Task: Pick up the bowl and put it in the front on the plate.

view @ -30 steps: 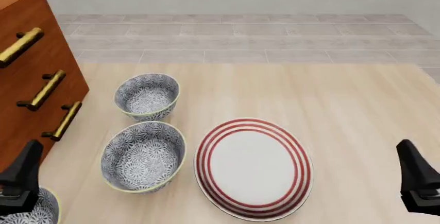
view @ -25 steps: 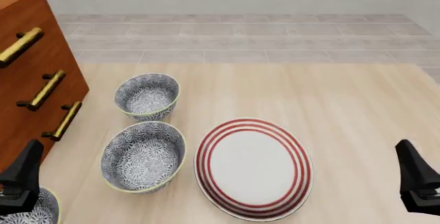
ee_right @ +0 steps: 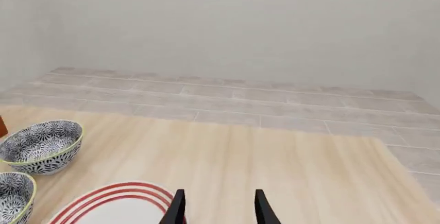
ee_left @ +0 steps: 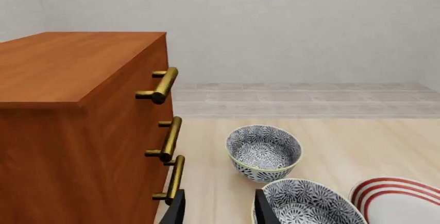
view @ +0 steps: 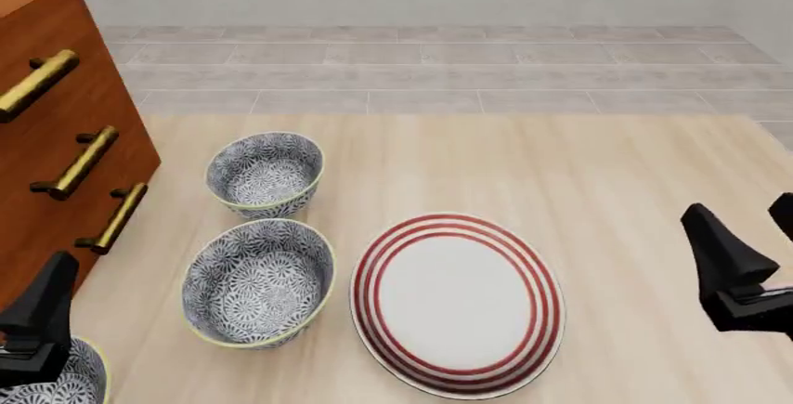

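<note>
bowl [view: 259, 281] — blue-white floral, pale yellow rim — upright.

1. Front cam sits high behind both arms, looking forward and down over the table [view: 595, 172].
2. Left wrist cam rides low behind the left gripper [ee_left: 218, 208], facing the dresser [ee_left: 75, 131].
3. Right wrist cam looks past the right gripper [ee_right: 218, 207]; all three catch the plate [view: 456, 304].

Wooden drawer cabinet [view: 56, 135], brass handles [view: 77, 162], left table edge.
</note>
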You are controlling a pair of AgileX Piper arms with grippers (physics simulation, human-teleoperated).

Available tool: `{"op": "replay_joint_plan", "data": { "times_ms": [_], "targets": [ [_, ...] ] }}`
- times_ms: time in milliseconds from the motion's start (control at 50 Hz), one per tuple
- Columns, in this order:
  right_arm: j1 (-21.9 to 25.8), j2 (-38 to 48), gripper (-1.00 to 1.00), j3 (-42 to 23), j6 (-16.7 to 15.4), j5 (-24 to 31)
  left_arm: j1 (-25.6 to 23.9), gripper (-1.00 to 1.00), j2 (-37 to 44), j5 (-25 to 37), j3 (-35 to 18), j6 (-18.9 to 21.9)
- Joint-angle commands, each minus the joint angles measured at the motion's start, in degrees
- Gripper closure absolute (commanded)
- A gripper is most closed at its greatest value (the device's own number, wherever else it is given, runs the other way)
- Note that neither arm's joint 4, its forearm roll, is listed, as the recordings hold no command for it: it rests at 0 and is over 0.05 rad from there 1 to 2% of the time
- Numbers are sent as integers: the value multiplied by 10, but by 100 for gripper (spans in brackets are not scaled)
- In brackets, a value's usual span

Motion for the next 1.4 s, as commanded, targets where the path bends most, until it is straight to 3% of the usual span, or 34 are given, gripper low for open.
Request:
{"op": "replay_joint_plan", "data": {
  "times_ms": [20, 180, 360, 640, 900, 1060, 1400],
  "targets": [
    [60, 138, -100, -66, -11, -56, 0, -100, 0, 0, 0, 0],
    [99, 202, -100, -110, -4, -61, 0, -100, 0, 0, 0, 0],
    [116, 264, -100, -144, -19, -71, 0, -100, 0, 0, 0, 0],
    [147, 372, -100, -217, 0, -55, 0, -100, 0, 0, 0, 0],
    [189, 463, -100, -296, 18, -11, 0, -100, 0, 0, 0, 0],
    [218, 519, -100, -364, 63, 36, 0, -100, 0, 0, 0, 0],
    [254, 613, -100, -472, 66, 126, 0, -100, 0, 0, 0, 0]
  ]
}}
